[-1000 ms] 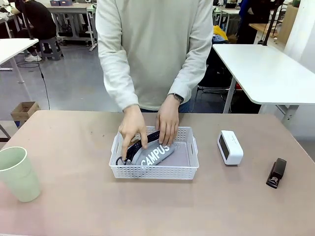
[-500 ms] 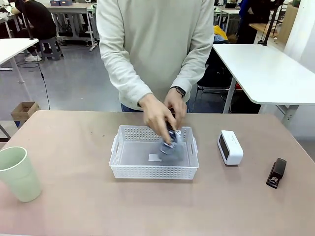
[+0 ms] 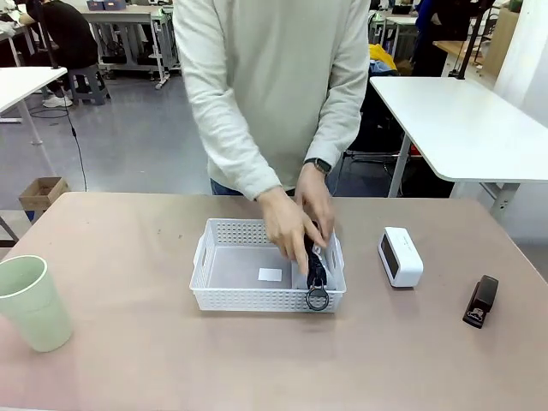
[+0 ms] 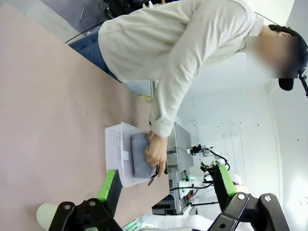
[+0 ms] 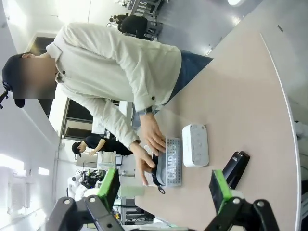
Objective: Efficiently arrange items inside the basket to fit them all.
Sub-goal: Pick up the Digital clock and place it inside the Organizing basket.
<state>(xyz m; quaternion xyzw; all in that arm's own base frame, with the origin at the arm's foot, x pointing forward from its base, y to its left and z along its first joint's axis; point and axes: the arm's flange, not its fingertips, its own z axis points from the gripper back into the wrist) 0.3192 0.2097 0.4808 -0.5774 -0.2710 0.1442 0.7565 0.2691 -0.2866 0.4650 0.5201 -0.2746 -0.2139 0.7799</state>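
Hands of a person in a pale long-sleeved top work at the right-hand end of the shallow white plastic basket with lattice sides [image 3: 248, 300], which sits near the middle of the pinkish-brown worktop [image 3: 128, 351]. The nearer hand [image 3: 289, 229] reaches down into the basket and the hand with a watch on its wrist [image 3: 315, 199] is just behind it. Together they cover most of the grey zip pouch [image 4: 139, 156], which stands on its long edge inside the basket, along that short end wall. In the right wrist view its white "CAMPUS" lettering faces outward. The black strap [image 3: 316, 267] runs down from under the fingers, and the black ring [image 3: 318, 298] hangs over the near wall, outside the basket. A small white label [image 3: 271, 275] lies on the basket floor, left of the pouch.

The small white rectangular box [image 3: 401, 256] lies on the worktop just right of the basket, not touching it. The black stapler [image 3: 480, 300] lies farther right, near the worktop's edge. The pale green plastic cup [image 3: 32, 302] stands upright at the far left, well apart from the basket.

The left arm's jaws stand wide apart, green pads [image 4: 108, 185] with nothing between them, held clear above the worktop. The right arm's jaws are likewise spread, pads [image 5: 219, 188] empty, well back from the basket
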